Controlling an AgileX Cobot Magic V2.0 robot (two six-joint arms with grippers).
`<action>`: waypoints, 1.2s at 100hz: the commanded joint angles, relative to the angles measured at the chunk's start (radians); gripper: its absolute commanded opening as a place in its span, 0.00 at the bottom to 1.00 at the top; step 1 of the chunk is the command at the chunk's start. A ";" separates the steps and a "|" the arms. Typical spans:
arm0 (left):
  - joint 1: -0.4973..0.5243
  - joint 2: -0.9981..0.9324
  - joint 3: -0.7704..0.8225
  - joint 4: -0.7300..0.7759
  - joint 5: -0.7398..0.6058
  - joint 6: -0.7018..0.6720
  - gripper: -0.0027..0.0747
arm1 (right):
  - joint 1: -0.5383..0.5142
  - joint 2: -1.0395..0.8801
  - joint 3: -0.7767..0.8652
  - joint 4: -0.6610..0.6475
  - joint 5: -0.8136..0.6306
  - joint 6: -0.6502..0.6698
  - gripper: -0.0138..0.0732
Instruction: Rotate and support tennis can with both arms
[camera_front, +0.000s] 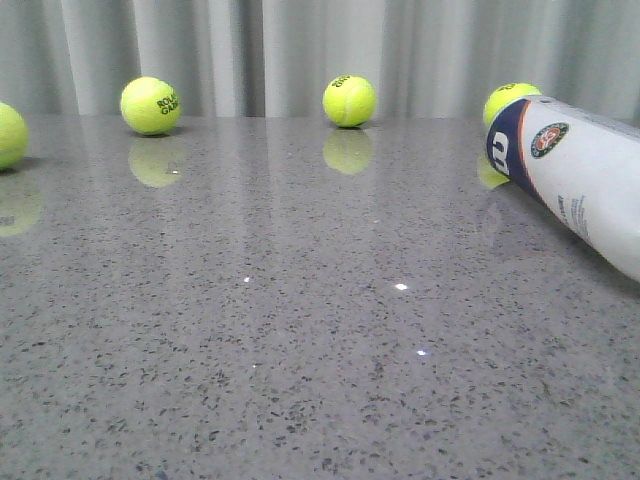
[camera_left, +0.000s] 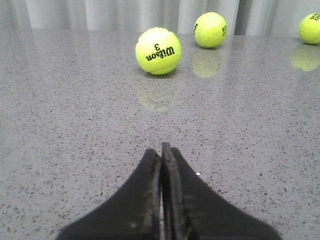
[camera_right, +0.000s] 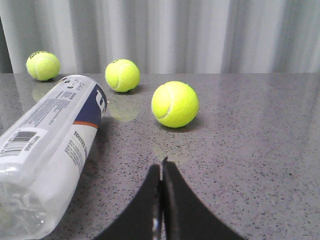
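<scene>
We find the can (camera_front: 585, 185) lying on its side on the grey table (camera_front: 300, 330), at the right of the front view, its navy end toward the middle and its body running off the right edge. A ball (camera_front: 508, 100) sits just behind that navy end, and other balls are scattered along the far edge by the curtain. In the right wrist view the can (camera_right: 47, 150) lies beside the right gripper (camera_right: 161, 170), near it but not touching; another ball (camera_right: 174, 104) rests just ahead of the fingers.

Both grippers are clenched with nothing between the fingers: the left gripper (camera_left: 161, 155) hovers over bare table facing a Wilson ball (camera_left: 158, 50), well apart from the can, which does not show in its view.

We judge the can to be light and thin-walled. The clear plastic looks empty at the near end, so it should roll at the slightest nudge and dent if squeezed hard. The glossy label and polished table both look slippery. We would open the right fingers and take the can across its middle, gently, where the wall is straight. The left gripper can then steady the navy end as it turns. The nearby balls may get knocked.
</scene>
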 joint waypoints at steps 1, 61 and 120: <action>0.001 -0.040 0.047 -0.004 -0.067 -0.008 0.01 | -0.006 -0.024 -0.020 0.000 -0.072 -0.008 0.09; 0.001 -0.040 0.047 -0.004 -0.067 -0.008 0.01 | -0.006 -0.024 -0.020 0.000 -0.072 -0.008 0.09; 0.001 -0.040 0.047 -0.004 -0.067 -0.008 0.01 | -0.006 -0.024 -0.021 -0.015 -0.485 -0.009 0.09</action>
